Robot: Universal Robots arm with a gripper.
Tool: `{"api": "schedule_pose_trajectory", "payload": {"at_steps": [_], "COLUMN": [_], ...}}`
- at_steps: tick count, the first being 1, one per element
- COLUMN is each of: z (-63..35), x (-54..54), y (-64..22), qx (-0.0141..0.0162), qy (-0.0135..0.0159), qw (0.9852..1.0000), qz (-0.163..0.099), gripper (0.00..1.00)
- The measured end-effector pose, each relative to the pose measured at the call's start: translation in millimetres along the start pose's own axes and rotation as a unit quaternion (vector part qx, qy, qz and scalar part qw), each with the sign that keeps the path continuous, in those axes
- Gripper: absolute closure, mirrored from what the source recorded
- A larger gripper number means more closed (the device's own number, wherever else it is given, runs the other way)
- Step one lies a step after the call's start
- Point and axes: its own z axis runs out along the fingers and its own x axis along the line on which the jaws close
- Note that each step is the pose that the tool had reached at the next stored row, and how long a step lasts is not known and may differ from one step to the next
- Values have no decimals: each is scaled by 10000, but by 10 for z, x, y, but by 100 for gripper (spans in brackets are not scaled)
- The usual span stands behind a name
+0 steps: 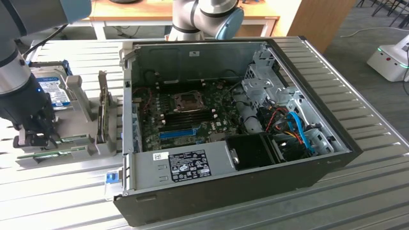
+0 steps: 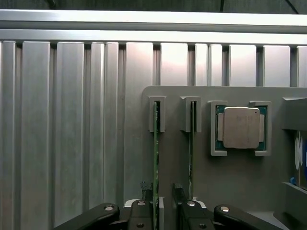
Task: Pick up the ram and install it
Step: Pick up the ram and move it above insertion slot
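Fingers of your end effector (image 2: 161, 191) sit nearest the wrist camera. They are only partly open with nothing held. The ram (image 2: 156, 143) runs edge-on through the gap between them, standing upright in its slot in the grey holder (image 2: 230, 187). It appears closer to one finger than the other, and I cannot tell whether it touches that one.

The look-alike green stick (image 2: 191, 143) stands in the neighbouring slot, just outside the fingers, and a processor chip (image 2: 242, 127) lies in its own pocket beyond that.

At the exterior view's left, the end effector (image 1: 35, 136) hangs low over the holder on the ribbed metal bench (image 1: 57, 196). A blue-labelled hard drive (image 1: 54, 93) stands just behind it. To the right lies the open computer case (image 1: 223, 191), with its motherboard (image 1: 191, 115) exposed and well apart from the holder.

By my reading you are at the pick-up step, lined up but not yet gripping. This grasp calls for both pads to meet the ram's flat faces squarely and to stay clear of the second stick.
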Motion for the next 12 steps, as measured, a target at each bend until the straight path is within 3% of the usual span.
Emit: {"api": "schedule_pose_trajectory", "payload": {"at_steps": [6, 12], "z": [68, 70], "x": [0, 2], "y": [0, 1], "qx": [1, 1], "qy": [0, 0], "qw": [10000, 10000], "qz": [0, 1], "gripper": [71, 71]}}
